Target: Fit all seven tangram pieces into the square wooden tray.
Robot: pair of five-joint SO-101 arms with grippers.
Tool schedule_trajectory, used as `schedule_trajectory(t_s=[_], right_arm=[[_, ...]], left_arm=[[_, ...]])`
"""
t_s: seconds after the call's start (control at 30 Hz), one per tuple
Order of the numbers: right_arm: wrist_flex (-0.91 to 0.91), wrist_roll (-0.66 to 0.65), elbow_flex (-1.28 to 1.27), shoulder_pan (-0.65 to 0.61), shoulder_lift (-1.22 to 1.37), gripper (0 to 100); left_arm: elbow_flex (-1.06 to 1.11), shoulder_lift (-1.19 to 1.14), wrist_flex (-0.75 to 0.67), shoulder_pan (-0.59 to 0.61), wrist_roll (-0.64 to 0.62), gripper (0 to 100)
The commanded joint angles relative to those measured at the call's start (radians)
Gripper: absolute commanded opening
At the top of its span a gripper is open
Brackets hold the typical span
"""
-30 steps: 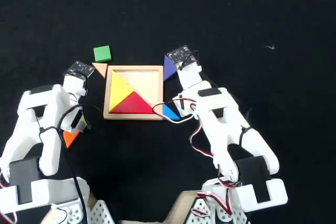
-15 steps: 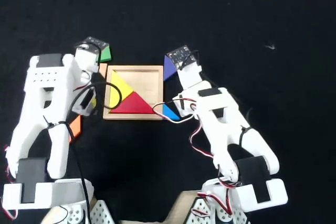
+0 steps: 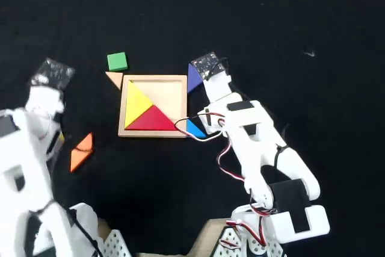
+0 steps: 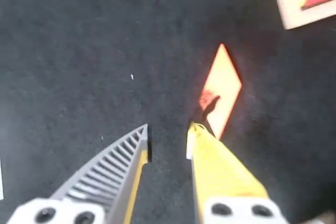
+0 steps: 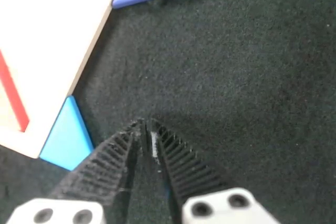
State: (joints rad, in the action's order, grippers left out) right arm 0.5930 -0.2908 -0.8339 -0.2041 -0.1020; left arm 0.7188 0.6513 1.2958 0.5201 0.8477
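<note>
On the black table (image 3: 301, 88), seven tangram pieces: two in the square wooden tray (image 3: 153, 77), five outside it.

Inside the tray a yellow triangle (image 3: 136, 102) and a red triangle (image 3: 151, 120) lie edge to edge, with bare wood beside them. From the high view, one green square (image 3: 117, 61) and one tan triangle (image 3: 114, 79) sit by the tray's upper left corner. One dark blue triangle (image 3: 193, 79) and one light blue triangle (image 3: 195, 128) lie along its right side, and one orange parallelogram (image 3: 82, 151) lies apart at lower left. The left wrist view gives the left claw (image 4: 168, 132) parted and empty, its yellow tip just beside the orange parallelogram. The right wrist view gives the right claw (image 5: 145, 125) pressed closed on nothing, over the table between the two blue triangles.
</note>
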Motion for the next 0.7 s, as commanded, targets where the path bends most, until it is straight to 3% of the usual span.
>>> schedule_trajectory(t_s=[0.0,0.13,0.23,0.3,0.4,0.57,0.67], right_arm=[[-0.009,-0.012,0.015,-0.012,-0.002,1.1],[-0.011,-0.012,0.007,-0.012,-0.002,1.1],[-0.012,-0.012,0.007,-0.012,-0.002,1.1],[-0.012,-0.012,0.007,-0.012,-0.002,1.1],[-0.011,-0.012,0.007,-0.012,-0.002,1.1],[-0.011,-0.012,0.007,-0.012,-0.002,1.1],[-0.011,-0.012,0.007,-0.012,-0.002,1.1]], left_arm=[[0.289,0.095,-0.338,0.088,0.015,13],[0.452,0.048,-0.6,0.165,0.015,13],[0.519,-0.026,-0.704,0.15,0.005,13],[0.515,-0.078,-0.738,0.117,-0.08,13],[0.46,-0.152,-0.7,0.067,-0.17,13],[0.36,-0.236,-0.479,0.01,-0.08,13],[0.348,-0.256,-0.419,-0.056,-0.08,13]])
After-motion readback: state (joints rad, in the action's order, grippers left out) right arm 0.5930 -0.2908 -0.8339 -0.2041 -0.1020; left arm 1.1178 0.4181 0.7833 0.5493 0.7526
